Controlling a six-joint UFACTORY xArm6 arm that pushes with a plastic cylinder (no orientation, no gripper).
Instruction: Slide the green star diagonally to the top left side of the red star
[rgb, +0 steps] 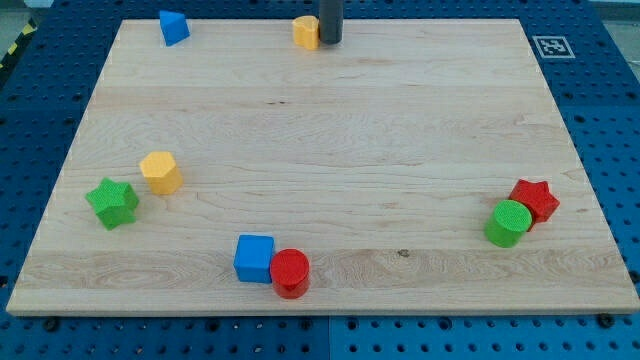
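Note:
The green star (112, 202) lies near the board's left edge, with a yellow hexagonal block (160, 172) just up and to its right. The red star (534, 199) sits near the right edge, touching a green cylinder (508, 223) at its lower left. My tip (329, 41) is at the view's top centre, right beside a small yellow block (306, 32) on its left. The tip is far from both stars.
A blue triangular block (173, 27) sits at the top left. A blue cube (254, 258) and a red cylinder (290, 273) touch each other near the bottom edge. The wooden board (330, 140) lies on a blue perforated table, with a marker tag (553, 46) at top right.

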